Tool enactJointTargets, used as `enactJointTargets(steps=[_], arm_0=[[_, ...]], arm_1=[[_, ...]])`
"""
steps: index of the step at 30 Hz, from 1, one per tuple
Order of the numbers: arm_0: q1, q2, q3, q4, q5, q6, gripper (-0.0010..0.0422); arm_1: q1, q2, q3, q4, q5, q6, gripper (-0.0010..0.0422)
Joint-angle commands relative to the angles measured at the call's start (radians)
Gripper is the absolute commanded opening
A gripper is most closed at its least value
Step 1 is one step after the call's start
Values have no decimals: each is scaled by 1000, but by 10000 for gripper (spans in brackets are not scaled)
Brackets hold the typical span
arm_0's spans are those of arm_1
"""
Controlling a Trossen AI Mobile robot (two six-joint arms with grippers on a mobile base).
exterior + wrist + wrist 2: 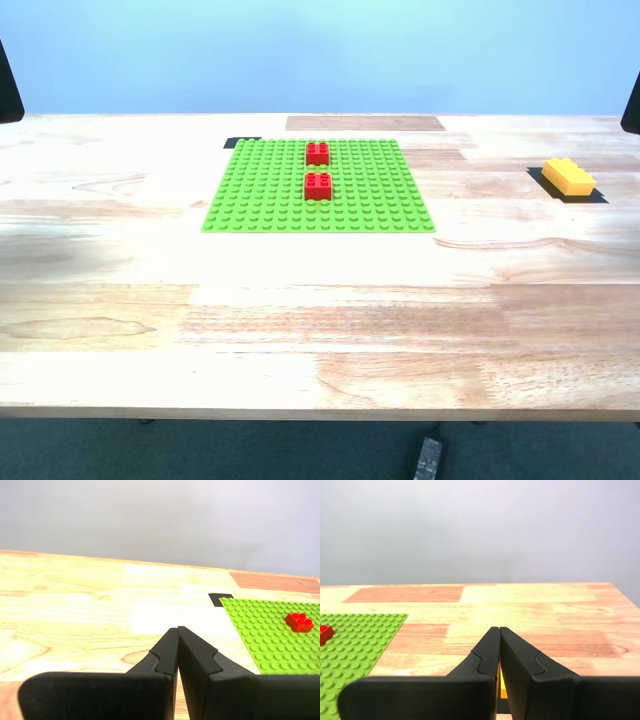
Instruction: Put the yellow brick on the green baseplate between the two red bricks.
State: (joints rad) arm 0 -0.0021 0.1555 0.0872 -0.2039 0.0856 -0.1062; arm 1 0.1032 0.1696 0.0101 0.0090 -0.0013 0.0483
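Note:
The green baseplate (318,190) lies flat on the wooden table, a little beyond its middle. The two red bricks (317,153) (318,186) stand on it in a line running away from the camera, with a narrow gap between them. The yellow brick (568,177) lies on a black patch on the table at the exterior view's right, well clear of the plate. My first gripper (177,628) is shut on nothing above bare wood beside the baseplate (270,635), with one red brick (299,622) in sight. My second gripper (499,628) is shut and holds nothing. A yellow sliver of the brick (502,685) shows behind its fingers.
A black tape mark (243,142) sits at the plate's far corner, on the exterior view's left. Dark arm parts (8,85) (632,100) show at both upper side edges of that view. A blue wall stands behind the table. A dark object (427,458) lies on the floor below the near edge.

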Motion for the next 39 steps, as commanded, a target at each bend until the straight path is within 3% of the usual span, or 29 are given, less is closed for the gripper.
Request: enactJointTargets(steps=[1,9,11,14,16,21,24,27,33,39], arm_0=[[-6,-3,0,8,0,-3,0],[-6,-3,0,8,5,-3,0],[-6,-3,0,26,58,2,0],[-6,1,17,74,222,14,0],[-6,23,61,65,239,16,0],[-6,117,248,-79,275,133,0],[-7,195,364,-169,396,154,0],[-7,279,475,-319,474,217,0],[-7,399,630,-565,478,373,0],[-8,457,703,-658,498,433,0]], arm_1=[[0,2,0,1,3,4,0],[0,2,0,0,3,4,0],[0,2,0,1,3,10,0],[0,2,3,0,3,50,0],[0,2,22,-17,4,68,0],[0,21,118,-80,29,60,0],[0,79,190,-153,89,96,0],[0,163,270,-230,87,126,0],[0,392,458,-395,87,74,0],[-16,652,673,-559,87,-3,0]])
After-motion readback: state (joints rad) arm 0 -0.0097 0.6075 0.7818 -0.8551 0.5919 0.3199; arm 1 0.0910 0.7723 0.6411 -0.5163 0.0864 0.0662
